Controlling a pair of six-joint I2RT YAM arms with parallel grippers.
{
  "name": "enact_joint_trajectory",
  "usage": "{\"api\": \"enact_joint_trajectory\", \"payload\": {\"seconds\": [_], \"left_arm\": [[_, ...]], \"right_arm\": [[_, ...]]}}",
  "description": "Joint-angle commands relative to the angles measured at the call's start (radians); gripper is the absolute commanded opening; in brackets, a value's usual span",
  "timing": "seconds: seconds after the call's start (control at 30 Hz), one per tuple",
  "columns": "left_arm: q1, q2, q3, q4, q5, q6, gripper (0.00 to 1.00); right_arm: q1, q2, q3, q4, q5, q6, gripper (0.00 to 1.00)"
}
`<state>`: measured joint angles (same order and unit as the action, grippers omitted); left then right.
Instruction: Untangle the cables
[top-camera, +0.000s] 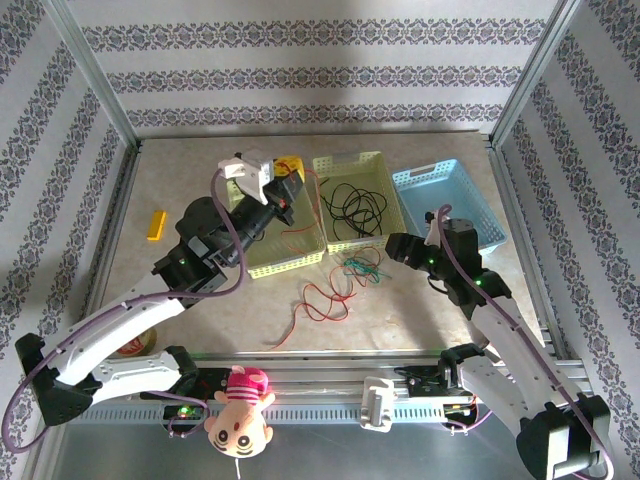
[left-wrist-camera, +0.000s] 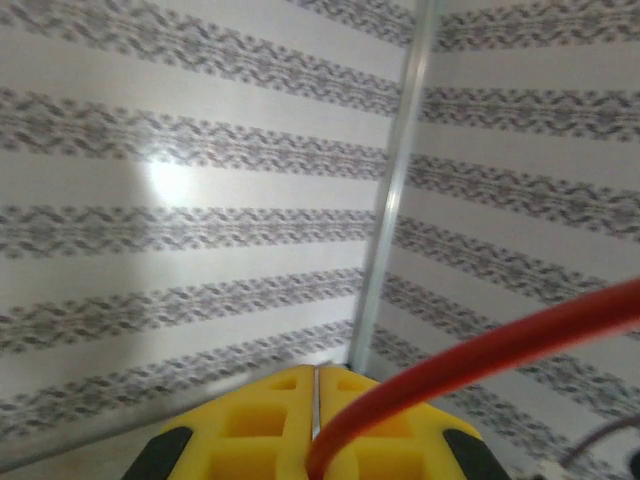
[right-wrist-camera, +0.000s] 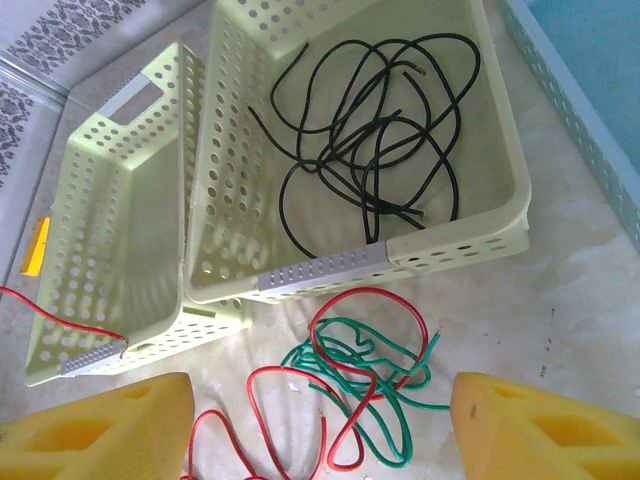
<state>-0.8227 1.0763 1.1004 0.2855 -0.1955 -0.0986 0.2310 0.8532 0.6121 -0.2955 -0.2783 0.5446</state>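
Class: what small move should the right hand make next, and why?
Probably lower the open right hand onto the green cable and pinch it: green lies entwined with the red cable on the table just below, while the shut left hand holds another red cable raised.

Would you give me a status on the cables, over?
Left gripper shut on red cable. Right gripper open over green cable. Red and green tangled on table.
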Motion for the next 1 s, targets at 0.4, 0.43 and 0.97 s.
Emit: {"api": "enact_joint_trajectory", "payload": {"seconds": [0.4, 0.43, 0.97], "left_arm": [[0.3, 0.087, -0.126, -0.108, -0.175, -0.195, 0.0], [0.314, 0.106, -0.141, -0.108, -0.15, -0.207, 0.0], [0.369, 0.519, -0.12, -0.285, 0.118, -0.392, 0.0]], "right_arm": [[0.003, 0.08, 0.031, -0.028, -0.051, -0.029, 0.68], [0.002, 0.079, 0.031, -0.03, -0.051, -0.031, 0.68], [0.004, 0.108, 0.063, -0.087, -0.016, -0.05, 0.68]]}}
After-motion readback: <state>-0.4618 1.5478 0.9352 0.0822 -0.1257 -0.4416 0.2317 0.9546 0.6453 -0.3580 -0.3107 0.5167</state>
